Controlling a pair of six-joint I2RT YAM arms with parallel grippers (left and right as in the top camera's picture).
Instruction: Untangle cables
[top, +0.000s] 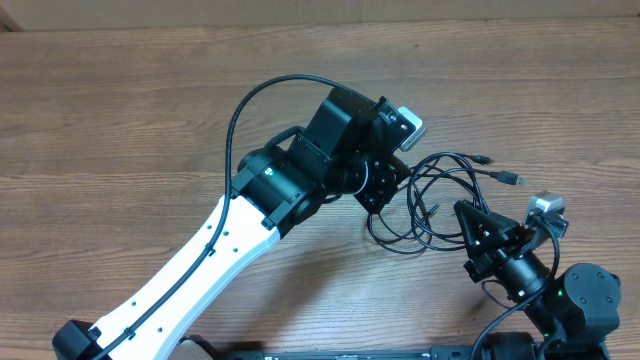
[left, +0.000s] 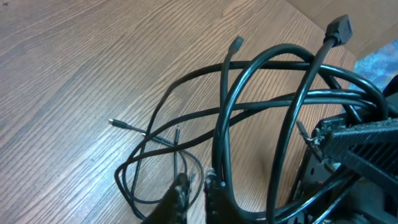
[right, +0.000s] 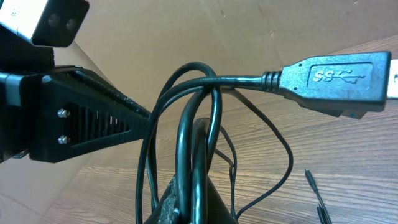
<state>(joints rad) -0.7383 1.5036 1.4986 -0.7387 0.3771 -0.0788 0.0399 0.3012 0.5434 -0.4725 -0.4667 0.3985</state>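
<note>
A tangle of black cables (top: 440, 195) is held up over the wooden table right of centre. Its USB plugs (top: 514, 179) point right. My left gripper (top: 385, 192) is at the tangle's left edge. In the left wrist view its fingers (left: 196, 185) are nearly together and empty, with a thick loop (left: 219, 134) beside the right finger. My right gripper (top: 466, 216) is at the tangle's lower right. In the right wrist view it is shut (right: 196, 205) on thick cable strands (right: 198, 134) that rise from it. A USB plug (right: 339, 76) hangs close above.
The left arm's black finger and camera housing (right: 68, 121) show close on the left in the right wrist view. Two thin plug tips (right: 314, 190) lie on the wood at the right. The right arm's gripper body (left: 354, 140) crowds the right side of the left wrist view.
</note>
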